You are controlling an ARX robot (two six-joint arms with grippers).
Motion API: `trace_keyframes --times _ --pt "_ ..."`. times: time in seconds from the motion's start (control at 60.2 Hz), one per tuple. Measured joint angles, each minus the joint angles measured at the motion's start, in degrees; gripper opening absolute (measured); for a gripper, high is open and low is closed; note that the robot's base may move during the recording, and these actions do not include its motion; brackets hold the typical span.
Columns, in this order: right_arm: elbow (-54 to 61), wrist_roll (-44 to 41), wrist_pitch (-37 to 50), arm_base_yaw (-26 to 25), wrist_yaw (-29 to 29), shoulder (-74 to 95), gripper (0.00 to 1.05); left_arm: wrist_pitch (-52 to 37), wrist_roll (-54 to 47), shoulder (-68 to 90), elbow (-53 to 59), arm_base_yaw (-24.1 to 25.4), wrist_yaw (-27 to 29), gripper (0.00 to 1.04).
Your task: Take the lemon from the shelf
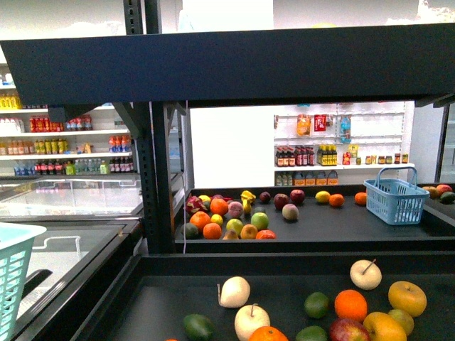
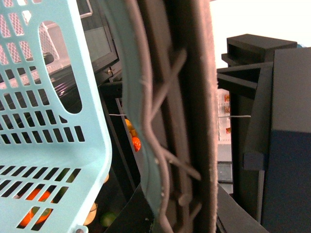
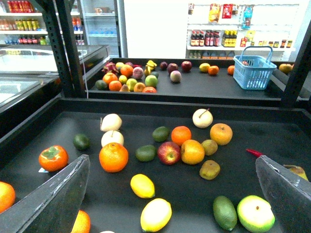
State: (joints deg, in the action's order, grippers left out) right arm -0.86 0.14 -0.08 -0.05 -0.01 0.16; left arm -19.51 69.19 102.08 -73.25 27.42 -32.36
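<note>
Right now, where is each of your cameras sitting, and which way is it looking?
Front view: on my body, facing ahead over the shelf of fruit towards a blue basket; no arm shows.
Left wrist view: on my left wrist, close against a teal basket; no part of me is clear.
Right wrist view: on my right wrist, looking across the fruit; the right gripper shows, fingers wide apart.
Front and right wrist views share the blue basket.

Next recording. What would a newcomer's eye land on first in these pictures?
The scatter of bright fruit on the black shelf's near tray, with two yellow oval fruits lying closest, between the wide-open fingers of the right gripper. In the left wrist view a turquoise basket crowds the picture at close range; a blue basket sits on the far tray.
</note>
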Motion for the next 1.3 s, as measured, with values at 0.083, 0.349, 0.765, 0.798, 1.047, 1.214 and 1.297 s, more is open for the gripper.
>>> trace_keyframes --times 0.083,0.349,0.765,0.798,1.047,1.214,1.297 --pt "0.0 0.02 0.0 0.0 0.0 0.0 1.02 0.46 -1.6 -2.08 0.5 -0.35 -1.49 0.12" --pt "0.0 0.02 0.0 0.0 0.0 0.0 1.02 5.4 -8.94 -10.8 3.5 -4.2 -5.66 0.08" --pt "0.0 0.0 0.0 0.0 -0.02 0.0 1.02 7.45 -14.99 -18.32 8.68 -16.06 -9.92 0.08" --pt "0.0 0.02 0.0 0.0 0.0 0.0 1.02 7.19 -15.15 -18.36 8.96 -17.0 -9.99 0.08" --pt "0.0 0.02 0.0 0.0 -0.02 0.0 1.02 3.93 -16.52 -18.14 10.71 -24.96 -11.15 0.08" --pt "0.0 0.02 0.0 0.0 0.0 0.0 1.02 2.8 -17.66 -16.44 10.71 -31.08 -10.91 0.08" --pt "0.0 0.02 0.0 0.0 0.0 0.0 1.02 2.49 -18.01 -15.17 10.71 -34.01 -10.64 0.08"
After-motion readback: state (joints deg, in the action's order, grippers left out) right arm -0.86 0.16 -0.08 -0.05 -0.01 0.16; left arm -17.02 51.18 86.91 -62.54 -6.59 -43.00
